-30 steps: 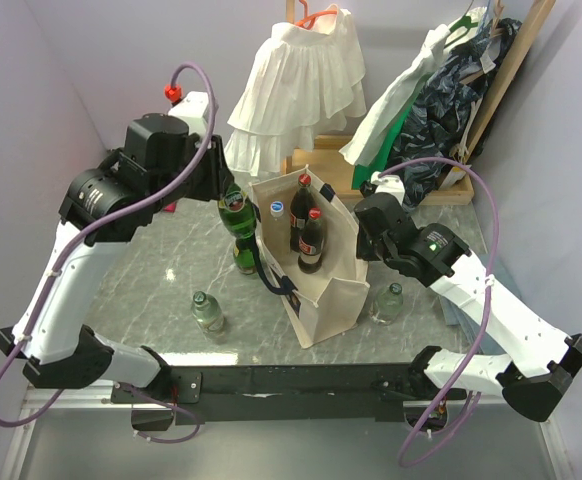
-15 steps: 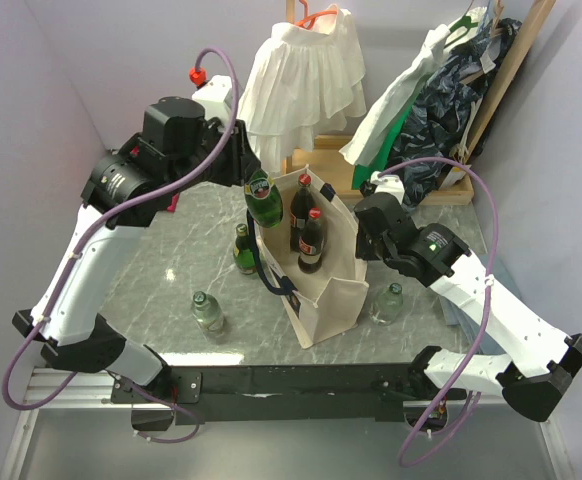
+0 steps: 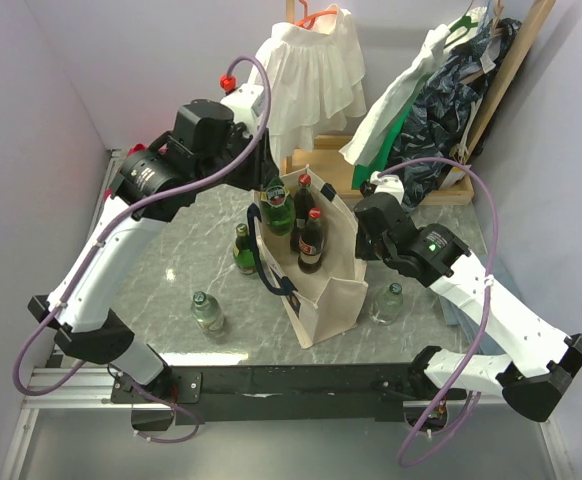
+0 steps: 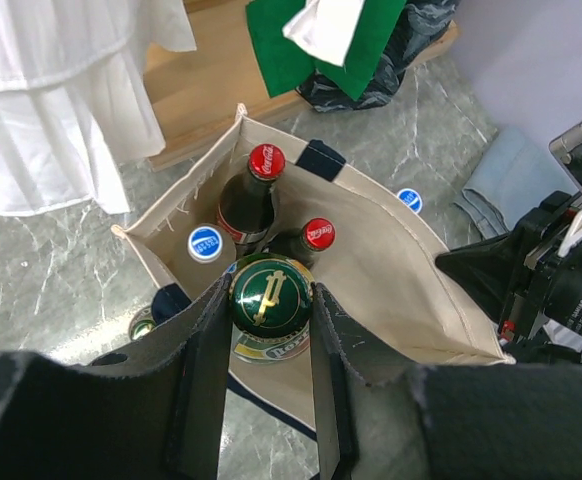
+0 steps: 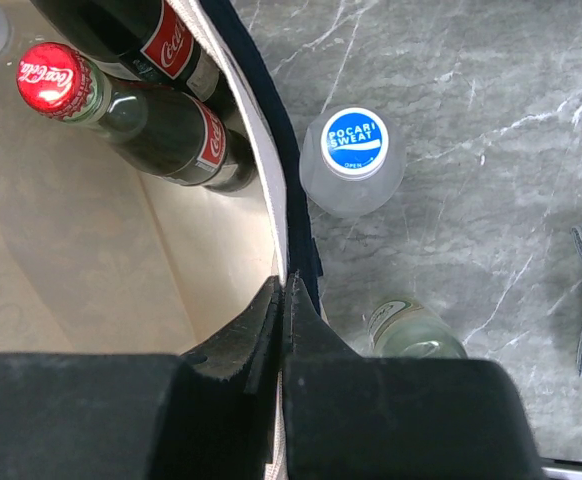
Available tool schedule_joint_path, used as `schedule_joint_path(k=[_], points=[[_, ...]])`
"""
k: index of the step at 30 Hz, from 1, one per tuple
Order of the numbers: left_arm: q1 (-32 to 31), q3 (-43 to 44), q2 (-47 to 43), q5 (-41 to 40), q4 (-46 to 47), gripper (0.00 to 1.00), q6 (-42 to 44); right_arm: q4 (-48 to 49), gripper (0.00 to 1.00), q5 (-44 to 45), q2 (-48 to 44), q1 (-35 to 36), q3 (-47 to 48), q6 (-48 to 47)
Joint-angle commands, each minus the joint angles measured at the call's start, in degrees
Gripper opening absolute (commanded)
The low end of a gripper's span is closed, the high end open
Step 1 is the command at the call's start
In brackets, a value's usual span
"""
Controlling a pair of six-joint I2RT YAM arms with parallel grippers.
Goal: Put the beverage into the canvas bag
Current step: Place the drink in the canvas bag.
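Note:
The beverage, a green glass bottle point(image 3: 278, 206) with a green and gold cap point(image 4: 271, 292), hangs upright over the left part of the canvas bag's mouth. My left gripper point(image 4: 270, 298) is shut on its neck, one finger on each side. The cream canvas bag point(image 3: 333, 291) with navy straps stands open mid-table. Inside it are two red-capped cola bottles point(image 4: 265, 161) and a blue-capped bottle point(image 4: 203, 243). My right gripper point(image 5: 284, 287) is shut on the bag's right rim point(image 5: 276, 215), pinching the cloth.
On the table left of the bag stand a green bottle point(image 3: 242, 250) and a clear bottle point(image 3: 208, 311). Right of the bag are a Pocari Sweat bottle point(image 5: 354, 150) and a glass bottle point(image 3: 389, 301). A white ruffled garment point(image 3: 306, 75) and a clothes heap point(image 3: 441, 85) lie behind.
My left arm has carried the green bottle from beside the bag's left wall to the right, over the bag's mouth. The right arm has not moved.

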Motion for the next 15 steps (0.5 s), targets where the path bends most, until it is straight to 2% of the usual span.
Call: schedule_joint_path(k=[1, 15], points=[[-0.89, 0.72, -1.61, -1.64, 11.17, 0.01, 0.24, 2.60, 0.00, 0.84, 0.14, -0.16, -0.55, 0.81], [-1.68, -6.31, -1.96, -8.84, 10.81, 0.01, 0.06, 2.16, 0.00, 0.93, 0.49, -0.25, 0.69, 0.46]])
